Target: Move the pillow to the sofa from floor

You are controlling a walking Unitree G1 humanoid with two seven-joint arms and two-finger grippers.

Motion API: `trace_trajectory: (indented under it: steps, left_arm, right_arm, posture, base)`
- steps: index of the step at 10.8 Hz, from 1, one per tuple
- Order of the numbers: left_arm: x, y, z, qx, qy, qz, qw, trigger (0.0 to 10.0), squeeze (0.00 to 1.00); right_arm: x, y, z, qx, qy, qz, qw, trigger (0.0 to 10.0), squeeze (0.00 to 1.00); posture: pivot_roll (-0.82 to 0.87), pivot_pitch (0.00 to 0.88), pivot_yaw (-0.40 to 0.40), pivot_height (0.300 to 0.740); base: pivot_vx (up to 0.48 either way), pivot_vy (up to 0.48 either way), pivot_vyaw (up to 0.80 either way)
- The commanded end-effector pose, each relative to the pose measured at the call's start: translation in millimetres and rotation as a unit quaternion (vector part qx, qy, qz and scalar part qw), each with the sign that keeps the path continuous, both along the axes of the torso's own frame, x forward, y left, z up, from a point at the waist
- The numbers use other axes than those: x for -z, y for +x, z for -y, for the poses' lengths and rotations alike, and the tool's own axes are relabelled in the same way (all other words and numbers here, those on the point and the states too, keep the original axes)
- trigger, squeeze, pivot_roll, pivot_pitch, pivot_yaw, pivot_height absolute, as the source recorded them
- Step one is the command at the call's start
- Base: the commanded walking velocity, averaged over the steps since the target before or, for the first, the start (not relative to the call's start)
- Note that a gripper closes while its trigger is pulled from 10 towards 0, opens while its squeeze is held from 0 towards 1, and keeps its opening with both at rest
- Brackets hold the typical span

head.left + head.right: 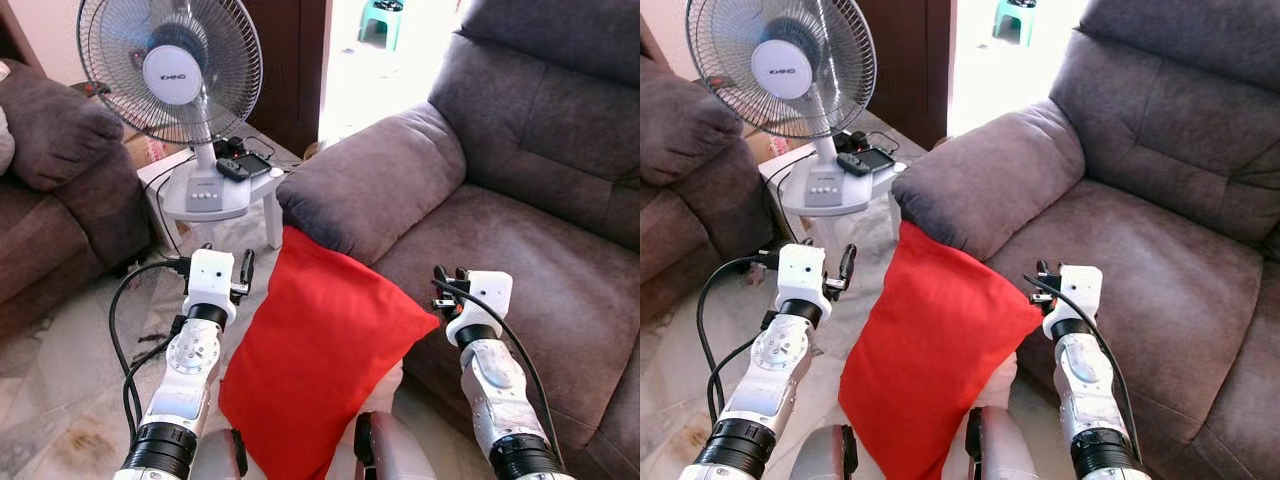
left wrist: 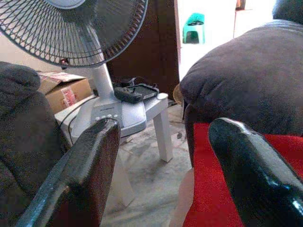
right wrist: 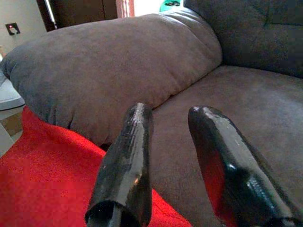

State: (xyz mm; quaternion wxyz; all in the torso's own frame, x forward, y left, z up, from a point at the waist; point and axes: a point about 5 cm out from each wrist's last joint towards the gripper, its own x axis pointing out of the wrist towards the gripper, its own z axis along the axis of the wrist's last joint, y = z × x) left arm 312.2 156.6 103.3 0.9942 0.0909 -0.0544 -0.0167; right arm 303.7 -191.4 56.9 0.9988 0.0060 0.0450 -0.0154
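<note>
The soft red cloth pillow (image 1: 320, 355) is leaned on the grey sofa's (image 1: 560, 270) armrest, between both arms. The left gripper (image 2: 163, 175) and right gripper (image 3: 173, 165) are seen spread open, holding nothing.

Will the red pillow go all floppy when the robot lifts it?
Probably a bit. The red pillow looks soft and puffy, so it should sag and squash rather than stay stiff. It likely weighs little for its size. Its cloth cover looks grippy, not slippery.
</note>
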Motion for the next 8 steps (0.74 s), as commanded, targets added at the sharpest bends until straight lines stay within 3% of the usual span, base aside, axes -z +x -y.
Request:
trace_trajectory:
  steps: [1,5,8]
  left_arm:
    - [0.7,-0.2,-3.0,-0.005,-0.002,-0.002,1.000,10.0,0.00]
    - [0.0,1.8,-8.9,-0.018,-0.021,-0.005,1.000,10.0,0.00]
    - [-14.6,11.1,-37.4,-0.063,-0.054,0.005,0.997,10.0,0.00]
  right_arm:
    - [0.6,0.5,1.6,0.000,-0.001,-0.006,1.000,10.0,0.00]
    - [-0.8,1.4,-2.7,-0.017,-0.002,-0.002,1.000,10.0,0.00]
    - [8.7,10.9,-1.0,0.005,0.040,-0.075,0.996,10.0,0.00]
  posture:
    - [0.05,0.000,-0.055,0.554]
    - [0.05,0.003,-0.059,0.535]
    - [0.04,0.029,-0.071,0.535]
  base:
    - [0.000,0.000,0.00]
    - [0.000,0.000,0.00]
    - [0.000,0.000,0.00]
